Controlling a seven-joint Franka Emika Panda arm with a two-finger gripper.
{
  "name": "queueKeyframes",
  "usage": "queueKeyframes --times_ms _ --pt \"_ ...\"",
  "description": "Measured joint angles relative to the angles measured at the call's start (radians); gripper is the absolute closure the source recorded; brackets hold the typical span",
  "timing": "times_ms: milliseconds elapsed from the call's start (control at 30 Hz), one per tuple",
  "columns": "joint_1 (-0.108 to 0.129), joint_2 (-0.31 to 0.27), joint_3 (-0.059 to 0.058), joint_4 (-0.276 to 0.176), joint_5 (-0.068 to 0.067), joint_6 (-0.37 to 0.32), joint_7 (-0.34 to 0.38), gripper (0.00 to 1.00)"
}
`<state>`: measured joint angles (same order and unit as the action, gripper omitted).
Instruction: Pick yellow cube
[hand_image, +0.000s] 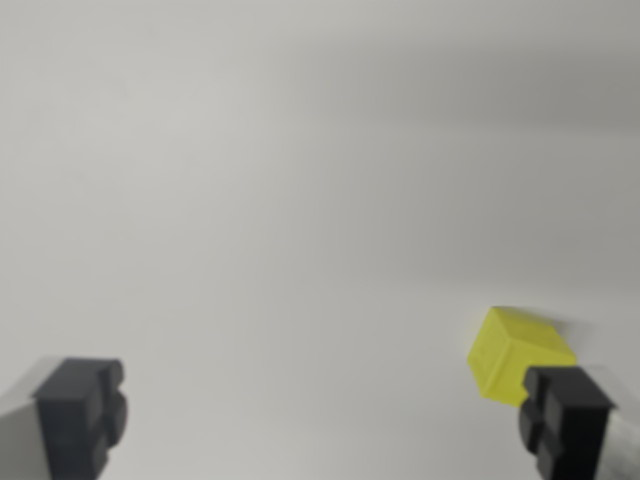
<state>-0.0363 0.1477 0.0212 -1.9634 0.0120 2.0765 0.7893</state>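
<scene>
The black two-fingered gripper (322, 425) is spread wide, grasping nothing; the small yellow plastic cube (516, 355) seems right of centre, so descending might clip it.

Yellow cube (518, 352): lower corner hidden behind a fingertip (565, 420). Gripper (322, 418): 2 fingers cut off at bottom edge. Whole view soft-focused.

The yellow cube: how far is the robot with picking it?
Done: the yellow cube is in view and the gripper is open. In hand: the approach, with the cube beside the finger on the wrist view's right, not centred between the fingers. Left: centre over it, close on it, lift.
</scene>
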Motion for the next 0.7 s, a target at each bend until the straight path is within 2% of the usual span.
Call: queueKeyframes --times_ms 233,700 --pt "-0.002 -0.004 0.000 -0.011 0.000 0.008 0.004 0.00" --pt "-0.041 -0.028 -0.001 -0.136 -0.001 0.113 0.002 0.00"
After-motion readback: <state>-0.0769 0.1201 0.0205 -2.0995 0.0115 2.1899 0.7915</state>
